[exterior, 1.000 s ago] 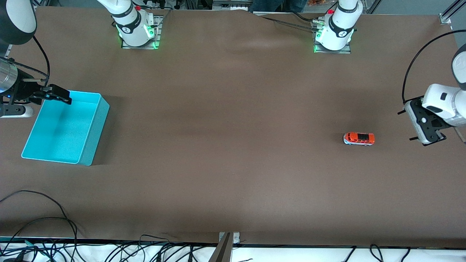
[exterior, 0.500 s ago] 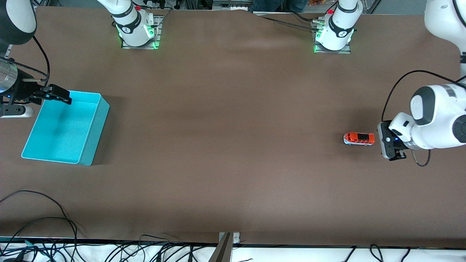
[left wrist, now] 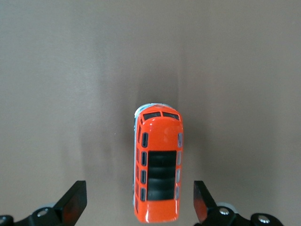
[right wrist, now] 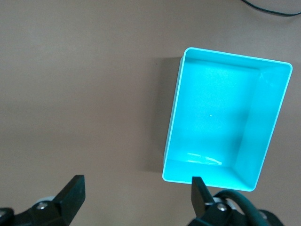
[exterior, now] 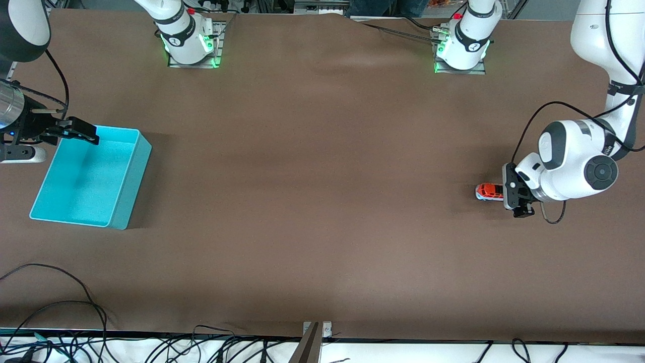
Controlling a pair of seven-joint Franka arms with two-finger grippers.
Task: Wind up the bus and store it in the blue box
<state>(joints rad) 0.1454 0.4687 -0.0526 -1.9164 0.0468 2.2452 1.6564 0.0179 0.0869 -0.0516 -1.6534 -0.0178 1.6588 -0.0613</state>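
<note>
Hovering over bus, left hand (exterior: pixel 513 194) had fingers spread, nothing gripped.

Front view hid approx half the bus (exterior: pixel 489 191) under that hand, toward left arm's end of desk (exterior: pixel 322 201); left wrist view showed it whole, between the fingers (left wrist: pixel 75 202) w/o contact. Right hand (exterior: pixel 75 130) waited, fingers apart, above blue box (exterior: pixel 126 201) rim; right wrist view showed box interior, all four corners in sight.
</note>
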